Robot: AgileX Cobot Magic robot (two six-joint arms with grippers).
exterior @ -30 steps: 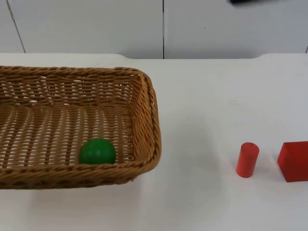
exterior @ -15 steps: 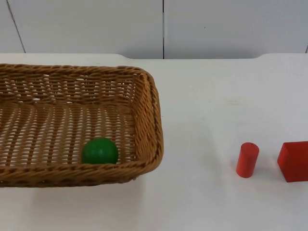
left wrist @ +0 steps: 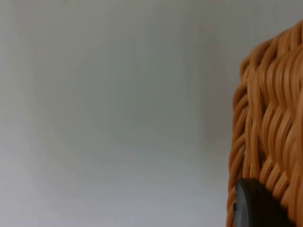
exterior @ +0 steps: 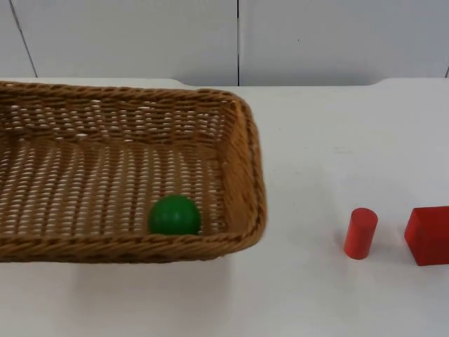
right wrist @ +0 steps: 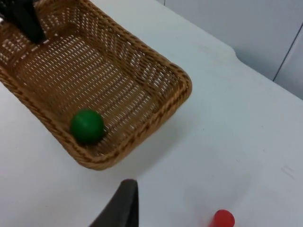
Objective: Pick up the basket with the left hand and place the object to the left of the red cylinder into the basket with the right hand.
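Gripping the basket [exterior: 238, 175] rim, left tool [right wrist: 21, 19] stays far from ball [exterior: 174, 215].

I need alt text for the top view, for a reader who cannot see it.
A wicker basket holding a green ball covers the left of a white table. At the right stand a red cylinder and, beside it at the edge, a red cube.

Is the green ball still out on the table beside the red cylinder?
No, the green ball lies inside the wicker basket, near its front wall, well apart from the red cylinder.
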